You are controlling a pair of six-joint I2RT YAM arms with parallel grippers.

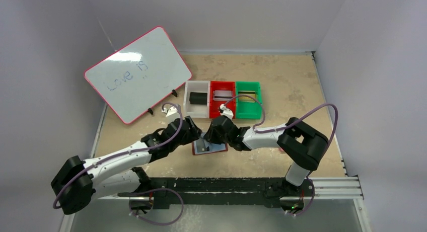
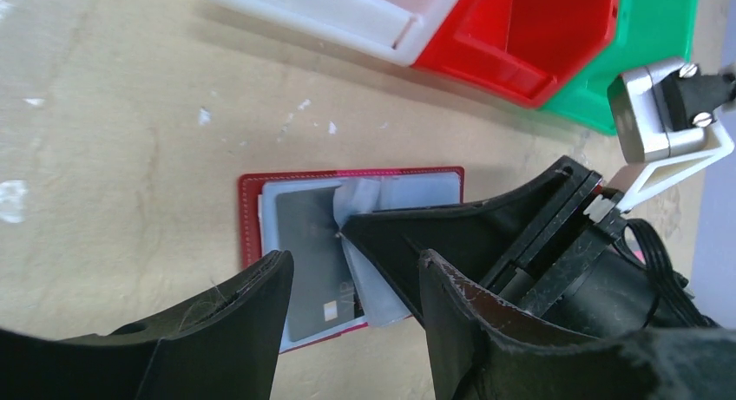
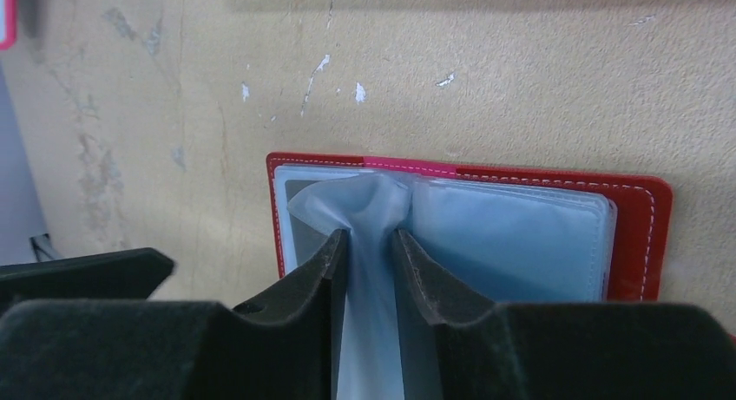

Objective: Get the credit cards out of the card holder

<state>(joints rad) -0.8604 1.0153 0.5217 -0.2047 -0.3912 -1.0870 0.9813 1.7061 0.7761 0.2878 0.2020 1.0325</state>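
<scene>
- The card holder [image 3: 638, 218] lies open on the counter [image 3: 486, 79] between the arms, sleeves facing up.
- The right pincer [image 3: 371, 239] pinches one pale blue sleeve [image 3: 369, 196] and holds it raised, likely to bare the page beneath.
- The left pincer [image 2: 354, 270] hangs spread just above the grey card [image 2: 305, 244], probably ready to draw it out.
- Whether the raised sleeve holds a card, I cannot tell.

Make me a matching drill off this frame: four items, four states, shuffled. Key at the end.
Items
1. left end effector
2. right end effector
3. card holder
4. grey card

States
A. lying open on the table
B. tucked inside the holder
C. pinching a clear sleeve
D. open, gripping nothing

Pairs: 1-D, 2-C, 3-A, 4-B
</scene>
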